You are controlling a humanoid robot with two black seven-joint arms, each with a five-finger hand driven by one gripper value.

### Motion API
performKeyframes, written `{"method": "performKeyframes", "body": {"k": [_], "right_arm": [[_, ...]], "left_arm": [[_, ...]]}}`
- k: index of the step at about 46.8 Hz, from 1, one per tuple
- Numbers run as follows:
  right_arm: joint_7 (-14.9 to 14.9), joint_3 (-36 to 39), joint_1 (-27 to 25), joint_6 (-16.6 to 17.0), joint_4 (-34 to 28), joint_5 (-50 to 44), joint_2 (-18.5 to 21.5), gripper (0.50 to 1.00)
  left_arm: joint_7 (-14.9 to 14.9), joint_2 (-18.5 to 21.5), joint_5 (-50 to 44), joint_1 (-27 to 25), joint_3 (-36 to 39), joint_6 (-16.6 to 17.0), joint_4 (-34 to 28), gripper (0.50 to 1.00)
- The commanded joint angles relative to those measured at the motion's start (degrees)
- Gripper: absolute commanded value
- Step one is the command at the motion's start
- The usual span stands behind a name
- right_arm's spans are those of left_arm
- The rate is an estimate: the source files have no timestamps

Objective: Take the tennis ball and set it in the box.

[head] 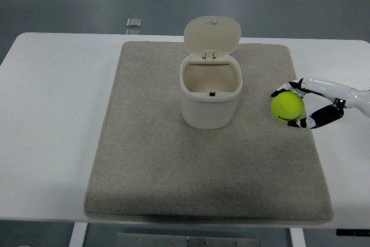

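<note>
Gripping the tennis ball [287, 107], my right hand [309, 105] has its fingers [289, 89] curled around it, over the right part of the grey mat [144, 160]. I see the cream box [210, 92] just left of it, lid open, on the mat.

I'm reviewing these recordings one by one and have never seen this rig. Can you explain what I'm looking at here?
This is a single view from a camera high on a humanoid robot, looking down over its white table. A grey mat covers the middle. On it stands a cream box with its hinged lid tipped up, open and empty apart from a small dark mark. From the right edge comes the robot's right hand, fingers curled around a yellow tennis ball. The left arm is not in view.
</note>
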Motion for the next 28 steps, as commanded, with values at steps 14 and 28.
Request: {"method": "performKeyframes", "body": {"k": [14,28], "right_arm": [[1.5,1.6,6.3,1.7,2.7,0.6,0.2,0.500],[0.9,1.5,11.4,6.2,2.9,6.0,4.9,0.500]], "left_arm": [[0.0,0.0,-0.1,0.0,0.0,0.0,0.0,0.996],[0.0,0.0,0.0,0.0,0.0,0.0,0.0,0.996]]}}
